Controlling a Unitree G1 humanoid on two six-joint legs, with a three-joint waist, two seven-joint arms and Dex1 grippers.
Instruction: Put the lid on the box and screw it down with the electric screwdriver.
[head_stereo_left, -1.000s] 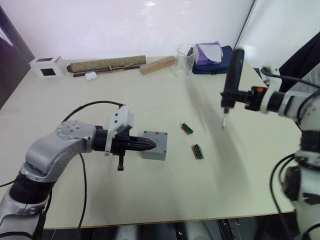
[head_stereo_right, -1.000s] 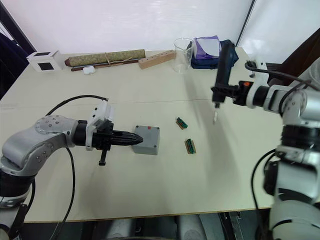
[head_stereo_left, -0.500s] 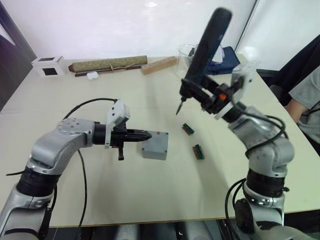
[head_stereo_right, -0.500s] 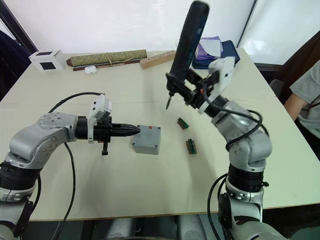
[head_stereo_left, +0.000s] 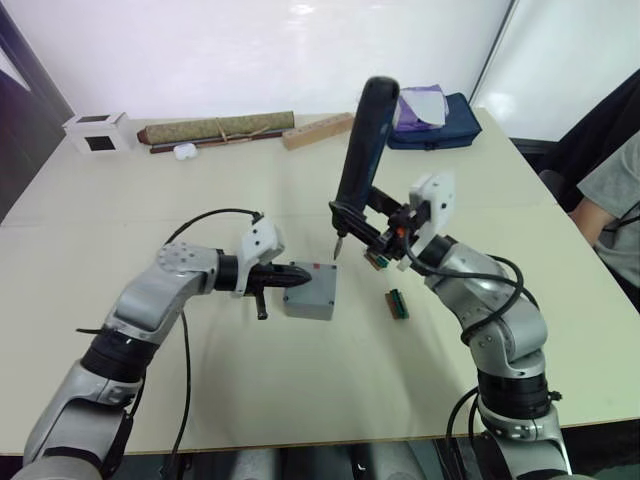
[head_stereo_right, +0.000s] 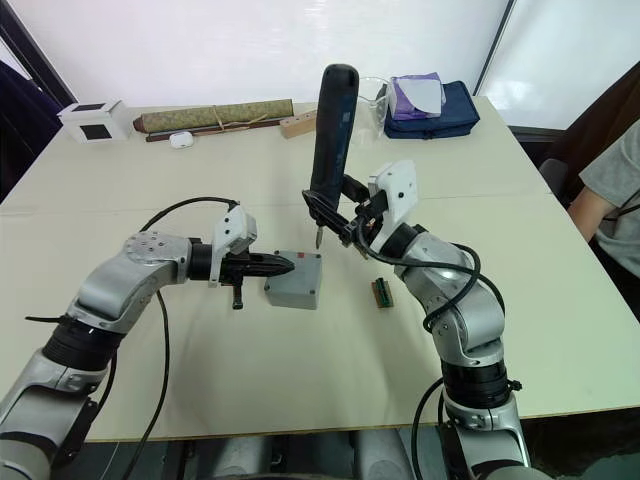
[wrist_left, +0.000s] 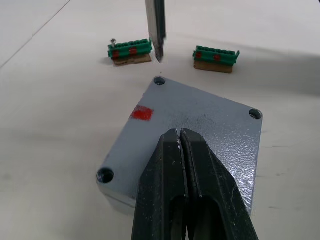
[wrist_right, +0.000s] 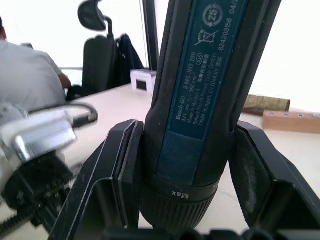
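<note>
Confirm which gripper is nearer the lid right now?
Left. The left gripper, shut, has its tips over the lid that sits on the box. The right gripper holds the electric screwdriver above, bit tip just off a far corner hole.

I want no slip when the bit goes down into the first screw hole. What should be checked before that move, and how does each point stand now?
1. Lid seated on the box: ok, it lies flat and flush.
2. Left gripper steadying the lid: ok, shut fingers press on it.
3. Electric screwdriver gripped firmly: ok, right gripper clamps its body.
4. Bit over a corner hole: not ok, the tip hangs just beyond it.
5. Screws in the holes: cannot tell.
</note>
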